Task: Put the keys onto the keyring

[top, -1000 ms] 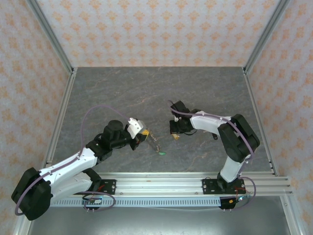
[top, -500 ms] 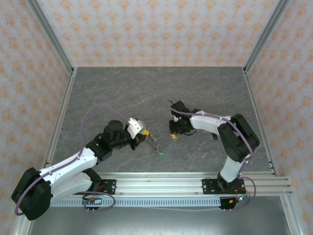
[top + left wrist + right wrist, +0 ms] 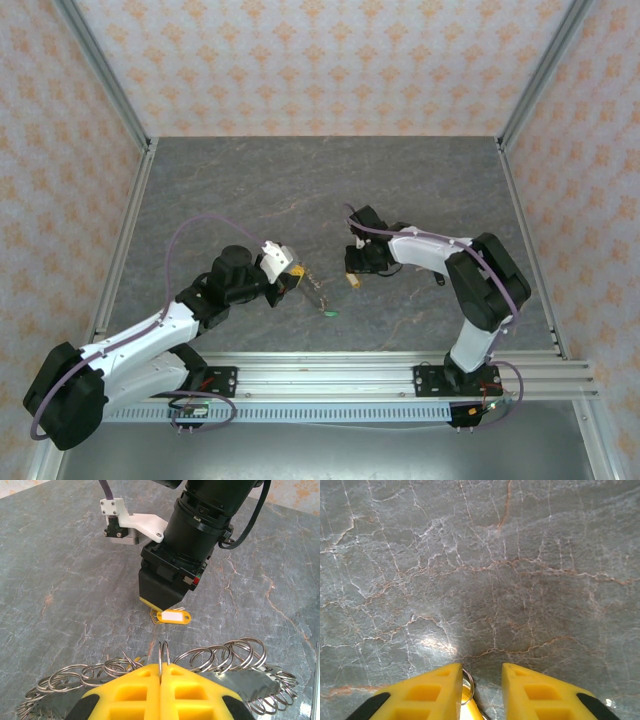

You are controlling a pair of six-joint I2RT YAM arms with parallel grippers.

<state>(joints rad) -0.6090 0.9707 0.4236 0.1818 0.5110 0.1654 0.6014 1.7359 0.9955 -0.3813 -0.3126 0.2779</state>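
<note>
While left gripper (image 3: 161,667) clamps keyring (image 3: 163,652), right gripper (image 3: 481,675) (jaws parted) straddles the yellow key (image 3: 173,616).

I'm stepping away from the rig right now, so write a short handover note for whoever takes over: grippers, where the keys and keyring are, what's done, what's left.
Left gripper: shut, pinching one loop of the keyring, which hangs clear of the table.
Right gripper: open, jaws apart, low over the yellow key. That key lies flat on the table, apart from the keyring.
Green key: at the keyring's near end; too small to tell whether it is threaded on.
Done: keyring gripped.
Left: pick up the yellow key and thread it on; check the green one.
</note>
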